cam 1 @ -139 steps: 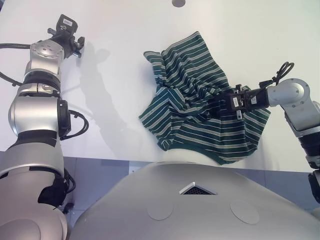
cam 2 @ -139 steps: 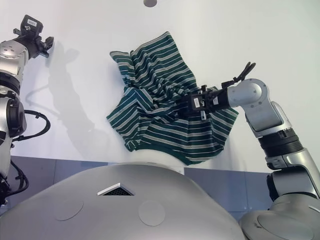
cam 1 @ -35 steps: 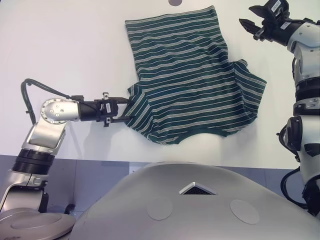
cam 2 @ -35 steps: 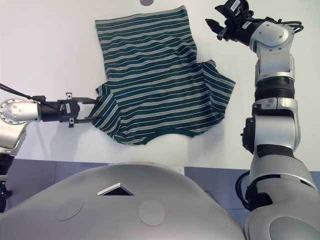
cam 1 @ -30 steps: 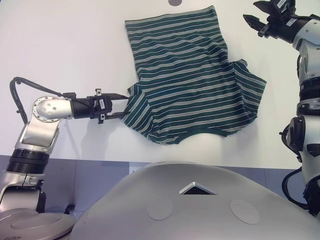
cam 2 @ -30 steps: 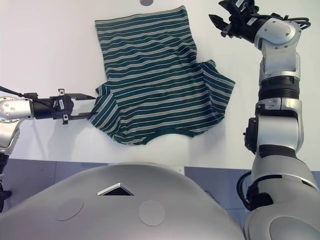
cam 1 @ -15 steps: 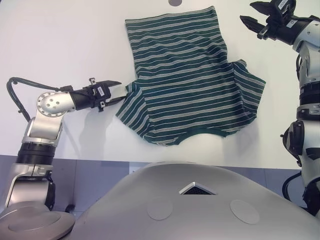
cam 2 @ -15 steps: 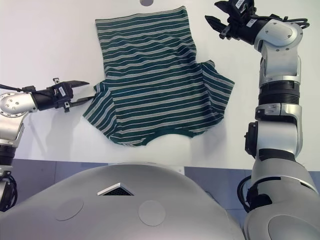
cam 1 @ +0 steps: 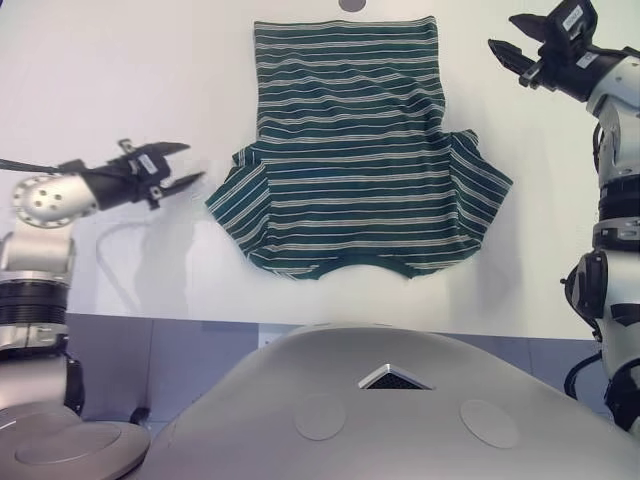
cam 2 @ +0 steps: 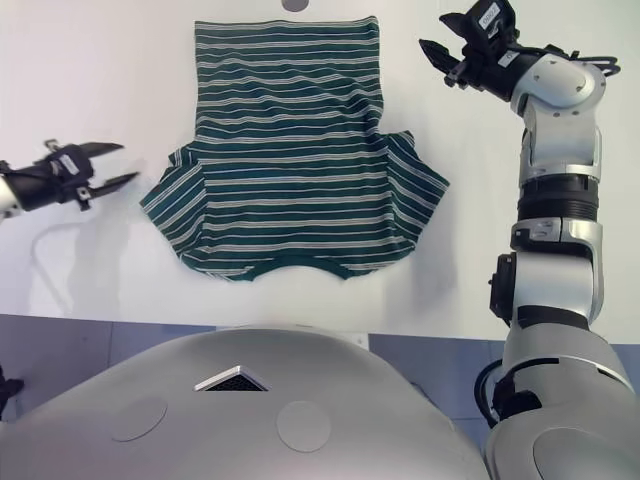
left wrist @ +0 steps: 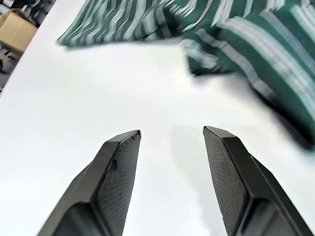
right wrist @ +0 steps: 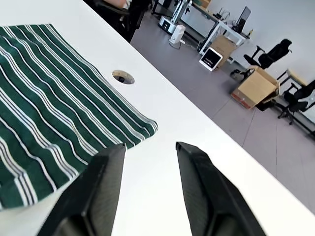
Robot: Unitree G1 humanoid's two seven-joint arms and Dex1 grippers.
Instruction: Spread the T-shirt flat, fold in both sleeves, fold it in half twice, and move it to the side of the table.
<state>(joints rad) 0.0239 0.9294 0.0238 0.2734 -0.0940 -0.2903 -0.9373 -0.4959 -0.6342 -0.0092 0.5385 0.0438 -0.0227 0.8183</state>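
The green T-shirt (cam 1: 352, 140) with white stripes lies spread on the white table (cam 1: 120, 90), hem at the far edge, both sleeves out, collar toward me. My left gripper (cam 1: 185, 163) hovers open just left of the left sleeve (cam 1: 232, 195), nothing between its fingers. In the left wrist view its two dark fingers (left wrist: 113, 177) stand apart over bare table, the sleeve (left wrist: 256, 54) beyond them. My right gripper (cam 1: 510, 60) is raised open at the far right, beside the shirt's far right corner (right wrist: 142, 125).
A round grommet hole (cam 1: 356, 5) sits in the table at the far edge by the hem. Bare table lies to the left and right of the shirt. Past the table's far edge are office chairs and boxes (right wrist: 256, 86).
The left gripper has let go of the left sleeve and drawn back to the left, open. The shirt now lies flatter and squarer. The right gripper stays raised and open.
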